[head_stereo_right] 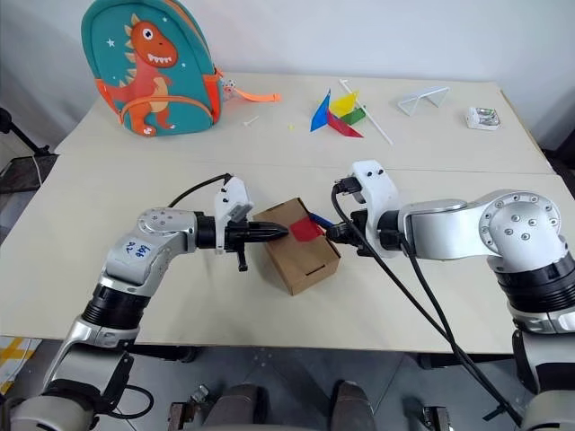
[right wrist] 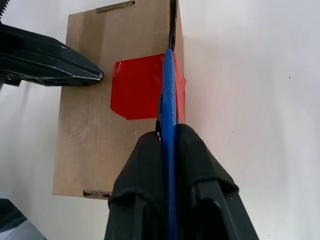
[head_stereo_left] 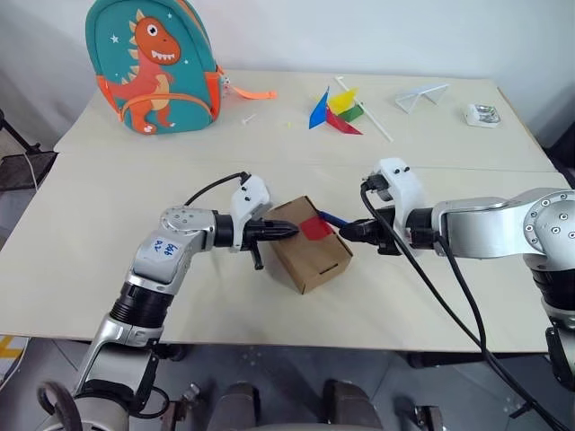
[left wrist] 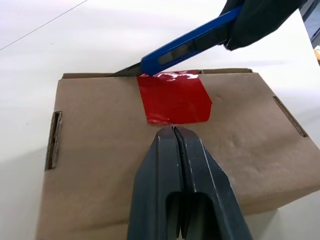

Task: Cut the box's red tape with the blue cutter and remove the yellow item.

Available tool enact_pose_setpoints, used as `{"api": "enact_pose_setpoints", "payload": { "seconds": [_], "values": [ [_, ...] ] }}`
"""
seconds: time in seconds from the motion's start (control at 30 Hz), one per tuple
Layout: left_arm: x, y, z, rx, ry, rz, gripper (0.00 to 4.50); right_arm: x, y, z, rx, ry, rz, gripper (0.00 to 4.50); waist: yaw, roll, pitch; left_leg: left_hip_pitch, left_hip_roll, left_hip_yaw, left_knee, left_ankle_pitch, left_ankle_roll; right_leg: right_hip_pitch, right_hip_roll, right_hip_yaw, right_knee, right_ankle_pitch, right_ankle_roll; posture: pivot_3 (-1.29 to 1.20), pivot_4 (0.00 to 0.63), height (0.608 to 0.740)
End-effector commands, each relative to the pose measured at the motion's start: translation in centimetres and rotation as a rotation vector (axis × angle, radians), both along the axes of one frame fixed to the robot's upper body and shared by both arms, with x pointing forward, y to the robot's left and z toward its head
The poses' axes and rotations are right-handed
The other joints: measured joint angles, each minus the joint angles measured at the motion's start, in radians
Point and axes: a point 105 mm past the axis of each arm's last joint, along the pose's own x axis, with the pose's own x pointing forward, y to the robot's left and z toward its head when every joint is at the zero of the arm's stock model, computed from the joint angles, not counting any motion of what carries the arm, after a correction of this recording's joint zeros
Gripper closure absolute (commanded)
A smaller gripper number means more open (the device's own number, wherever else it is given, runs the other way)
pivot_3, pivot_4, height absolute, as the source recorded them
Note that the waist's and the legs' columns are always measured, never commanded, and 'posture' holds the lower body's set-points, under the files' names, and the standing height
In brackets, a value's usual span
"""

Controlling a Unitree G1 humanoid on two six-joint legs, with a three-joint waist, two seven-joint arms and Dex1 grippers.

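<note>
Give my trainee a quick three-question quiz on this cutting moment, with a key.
1. True or false: the left gripper is shut, with its tips on the box top beside the red tape.
2. What does the right gripper hold?
A. the pinwheel
B. the blue cutter
C. nothing
3. Fill in: the cutter's blade meets the box at the lid's ____, where the tape folds over.

Key: 1 true; 2 B; 3 edge.
</note>
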Motion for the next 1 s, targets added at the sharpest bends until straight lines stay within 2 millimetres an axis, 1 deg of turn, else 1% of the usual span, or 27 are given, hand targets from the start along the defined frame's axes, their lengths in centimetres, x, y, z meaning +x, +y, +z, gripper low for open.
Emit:
{"api": "enact_pose_setpoints", "payload": {
  "seconds": [0.03, 0.17, 0.27, 0.4, 0.53, 0.8, 1.0],
  "values": [
    [-0.6, -0.3, -3.1, 0.052, 0.099, 0.001, 4.50, -0.8, 0.5, -0.6, 0.023, 0.049, 0.046, 4.40, 0.000, 0.000, 0.000, 0.000, 0.000, 0.000, 0.000, 0.000, 0.000, 0.000, 0.000, 0.000, 0.000, 0.000, 0.000, 0.00, 0.150, 0.740],
    [-0.7, -0.3, -3.5, 0.065, 0.104, 0.001, 4.50, -0.8, 0.7, -1.0, 0.043, 0.061, 0.040, 4.40, 0.000, 0.000, 0.000, 0.000, 0.000, 0.000, 0.000, 0.000, 0.000, 0.000, 0.000, 0.000, 0.000, 0.000, 0.000, 0.00, 0.150, 0.740],
    [-0.7, -0.2, -4.1, 0.110, 0.101, 0.002, 4.50, -0.9, 0.7, -1.3, 0.042, 0.066, 0.029, 4.40, 0.000, 0.000, -0.001, 0.001, 0.000, 0.000, 0.000, 0.000, 0.000, 0.001, 0.000, 0.000, 0.000, 0.000, 0.000, 0.00, 0.150, 0.740],
    [-0.5, 0.1, -4.1, 0.122, 0.095, 0.010, 4.50, -0.9, 0.5, -1.4, 0.038, 0.062, 0.017, 4.40, 0.001, 0.001, -0.001, 0.001, 0.000, 0.000, 0.000, 0.000, 0.000, 0.001, 0.000, 0.000, 0.000, 0.000, 0.000, 0.00, 0.150, 0.740],
    [-0.5, 0.0, -4.2, 0.124, 0.098, 0.006, 4.50, -0.9, -0.1, -1.2, 0.020, 0.062, 0.017, 4.40, 0.001, 0.001, -0.001, 0.001, 0.000, 0.000, 0.000, 0.000, 0.000, 0.001, 0.000, 0.000, 0.000, 0.000, 0.000, 0.00, 0.150, 0.740],
    [-0.6, 0.0, -4.4, 0.125, 0.105, 0.008, 4.50, -0.4, -0.3, -0.1, 0.007, 0.063, 0.041, 4.40, 0.001, 0.001, -0.001, 0.001, 0.000, 0.000, 0.000, 0.000, 0.000, 0.001, 0.000, 0.000, 0.000, 0.000, 0.000, 0.00, 0.150, 0.740],
    [-0.6, 0.1, -4.5, 0.125, 0.106, 0.012, 4.50, 0.0, -0.7, 0.4, -0.025, 0.115, 0.079, 4.40, 0.001, 0.001, -0.001, 0.001, 0.000, 0.001, 0.000, 0.000, 0.000, 0.001, 0.000, 0.000, -0.001, 0.000, 0.000, 0.00, 0.150, 0.740]
  ]
}}
